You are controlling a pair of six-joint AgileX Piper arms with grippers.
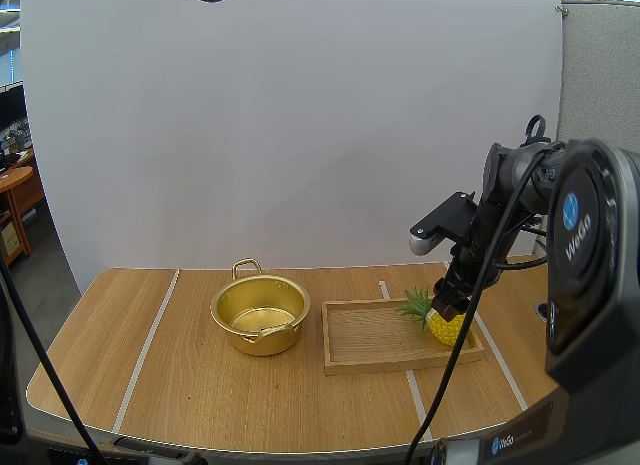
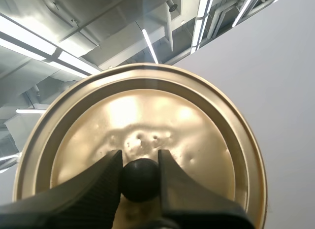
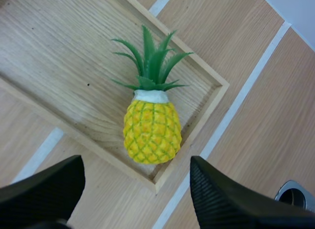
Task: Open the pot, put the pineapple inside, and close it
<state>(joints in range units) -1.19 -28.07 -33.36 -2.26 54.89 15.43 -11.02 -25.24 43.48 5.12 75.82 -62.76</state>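
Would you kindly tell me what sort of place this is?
Probably a robot test bench: a tape-marked wooden table, a plain white backdrop, and a toy pineapple staged in a tray.

Pineapple (image 1: 446,330) partly hidden behind right fingers (image 1: 449,297); lid (image 2: 142,115) lower rim behind left fingers (image 2: 91,189).

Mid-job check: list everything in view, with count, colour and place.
Pot: one, gold, open, on the table left of the tray.
Lid: one, gold with a black knob, held by the left hand.
Pineapple: one, yellow with green leaves, lying in the tray's right end.
Tray: one, light wood, on the table right of the pot.
Table: one, brown wood with white tape lines.
Left hand: one, black, shut on the lid's knob.
Right hand: one, black, open, above the pineapple.
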